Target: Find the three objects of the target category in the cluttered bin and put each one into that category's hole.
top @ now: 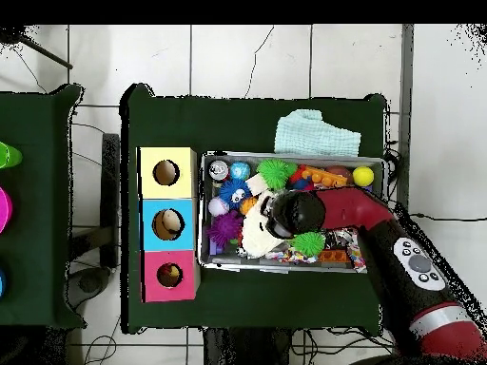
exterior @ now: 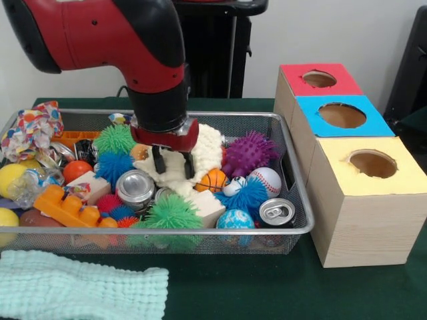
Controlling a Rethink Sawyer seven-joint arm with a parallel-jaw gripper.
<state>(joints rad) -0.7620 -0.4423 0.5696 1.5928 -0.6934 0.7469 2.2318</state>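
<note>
The wire mesh bin (exterior: 293, 230) (top: 290, 155) is full of toys. My gripper (exterior: 173, 164) (top: 271, 217) is down in the bin's middle, open, with one finger (exterior: 159, 160) on each side of a cream woolly plush (exterior: 207, 148) (top: 255, 236) and the tips touching it. A small tan-orange thing (exterior: 139, 152) shows just behind the left finger; I cannot tell what it is. No striped orange plush or brown bear plush shows plainly. The red-surround hole (exterior: 319, 79) (top: 169, 276) tops the farthest wooden box, right of the bin.
Blue-surround (exterior: 341, 115) and yellow-surround (exterior: 372, 163) holes sit beside the red one. Around the gripper lie green (exterior: 115, 139), purple (exterior: 248, 153) and blue (exterior: 248, 195) spiky balls, a small basketball (exterior: 212, 180), a baseball (exterior: 268, 179), cans (exterior: 135, 188). A mint cloth (exterior: 80, 287) lies before the bin.
</note>
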